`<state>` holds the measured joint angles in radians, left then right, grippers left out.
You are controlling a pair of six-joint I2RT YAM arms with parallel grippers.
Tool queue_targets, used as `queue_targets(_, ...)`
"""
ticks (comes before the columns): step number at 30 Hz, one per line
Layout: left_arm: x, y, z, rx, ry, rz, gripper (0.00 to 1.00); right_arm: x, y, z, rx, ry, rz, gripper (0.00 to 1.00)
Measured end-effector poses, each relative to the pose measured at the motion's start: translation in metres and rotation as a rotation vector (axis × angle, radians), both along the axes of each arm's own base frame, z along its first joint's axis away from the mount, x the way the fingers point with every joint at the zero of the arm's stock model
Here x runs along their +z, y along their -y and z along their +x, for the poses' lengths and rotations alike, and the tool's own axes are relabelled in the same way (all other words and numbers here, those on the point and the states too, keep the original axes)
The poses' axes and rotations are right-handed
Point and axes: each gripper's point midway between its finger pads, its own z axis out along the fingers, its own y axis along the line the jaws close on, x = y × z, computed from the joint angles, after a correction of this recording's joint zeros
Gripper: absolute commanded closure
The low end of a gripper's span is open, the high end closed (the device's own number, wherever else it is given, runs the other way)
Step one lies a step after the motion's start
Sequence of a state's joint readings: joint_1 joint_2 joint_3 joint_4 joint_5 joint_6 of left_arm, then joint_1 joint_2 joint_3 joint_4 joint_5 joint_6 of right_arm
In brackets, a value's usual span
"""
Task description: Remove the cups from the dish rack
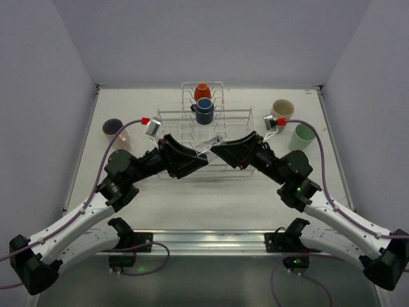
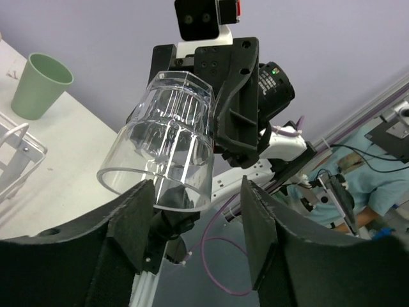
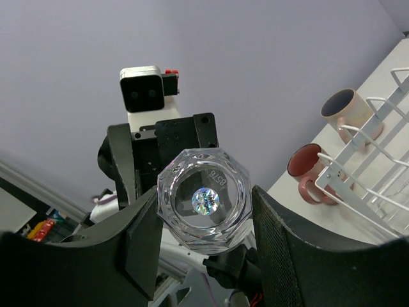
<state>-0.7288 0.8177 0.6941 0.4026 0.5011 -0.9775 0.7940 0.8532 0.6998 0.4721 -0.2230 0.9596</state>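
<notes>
Table point(image 1: 211, 192): dish rack point(image 1: 192, 131) sits mid-far, long side running left-right. Both arms meet above its near half.

Right hand point(image 3: 206, 217) is pinching the clear glass point(image 2: 169, 141) by its base. Glass is in the air, on its side, mouth pointing left. Left hand point(image 2: 195, 198) is spread, one finger either side of the glass rim, with a gap showing on one side.

In the rack's far tine section: dark-blue mug point(image 1: 204, 111), with orange-red mug point(image 1: 202, 90) behind it.

On the table right of the rack: cream mug point(image 1: 282, 109), mint-green tumbler point(image 1: 301, 136).

Left of the rack: dark-inside cup point(image 1: 113, 126), with pink cup point(image 1: 123, 139) just beside it.
</notes>
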Motion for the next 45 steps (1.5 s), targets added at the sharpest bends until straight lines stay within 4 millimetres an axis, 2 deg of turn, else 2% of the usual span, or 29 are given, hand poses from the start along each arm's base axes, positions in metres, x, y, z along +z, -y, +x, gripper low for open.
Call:
queue_targets(4,0.002,0.004,0.002,0.011,0.003,-0.013,0.57,-0.007,-0.003,0.001,0.01,-0.019,0.005,0.75)
queue_targets(6,0.002,0.004,0.005,0.026,0.005,-0.013,0.72,-0.011,-0.003,0.001,0.014,-0.031,0.011,0.74)
queue_targets(7,0.001,0.005,0.007,0.035,0.005,-0.01,0.84,-0.01,-0.003,0.001,0.016,-0.032,0.015,0.74)
queue_targets(8,-0.001,0.006,0.009,0.041,0.003,-0.007,1.0,-0.009,-0.003,0.001,0.014,-0.029,0.019,0.73)
queue_targets(11,0.006,0.008,0.007,0.039,0.011,-0.017,1.0,-0.01,0.001,0.001,0.003,-0.019,0.033,0.46)
queue_targets(12,0.006,0.01,0.005,0.037,0.016,-0.006,1.0,-0.008,0.003,-0.001,0.002,-0.01,0.036,0.25)
queue_targets(14,0.008,0.013,0.004,0.05,0.05,0.047,1.0,-0.009,0.008,-0.005,-0.003,-0.006,0.022,0.06)
queue_targets(15,0.01,0.014,0.004,0.059,0.07,0.075,1.0,-0.012,0.01,-0.008,-0.005,-0.009,0.0,0.01)
queue_targets(19,0.014,0.009,0.003,0.106,0.124,0.255,1.0,-0.025,0.028,-0.016,-0.06,-0.003,-0.117,0.01)
queue_targets(21,0.003,0.001,0.003,0.129,0.127,0.353,1.0,-0.026,0.042,-0.019,-0.106,0.006,-0.166,0.01)
queue_targets(23,-0.026,-0.007,0.0,0.14,0.086,0.474,1.0,-0.024,0.06,-0.022,-0.164,0.022,-0.209,0.01)
queue_targets(28,-0.127,-0.03,-0.022,0.12,-0.067,0.816,1.0,-0.02,0.1,-0.028,-0.298,0.048,-0.289,0.01)
queue_targets(32,-0.202,-0.044,-0.049,0.077,-0.147,1.071,1.0,-0.039,0.113,-0.023,-0.357,0.021,-0.377,0.01)
queue_targets(35,-0.244,-0.046,-0.062,0.057,-0.163,1.255,1.0,-0.053,0.117,-0.021,-0.371,-0.001,-0.43,0.01)
queue_targets(38,-0.278,-0.047,-0.066,0.059,-0.162,1.412,1.0,-0.061,0.118,-0.02,-0.372,-0.01,-0.465,0.01)
queue_targets(42,-0.302,-0.054,-0.061,0.085,-0.158,1.53,1.0,-0.068,0.117,-0.02,-0.368,-0.018,-0.495,0.01)
queue_targets(45,-0.312,-0.058,-0.06,0.09,-0.151,1.582,1.0,-0.071,0.118,-0.019,-0.367,-0.018,-0.51,0.01)
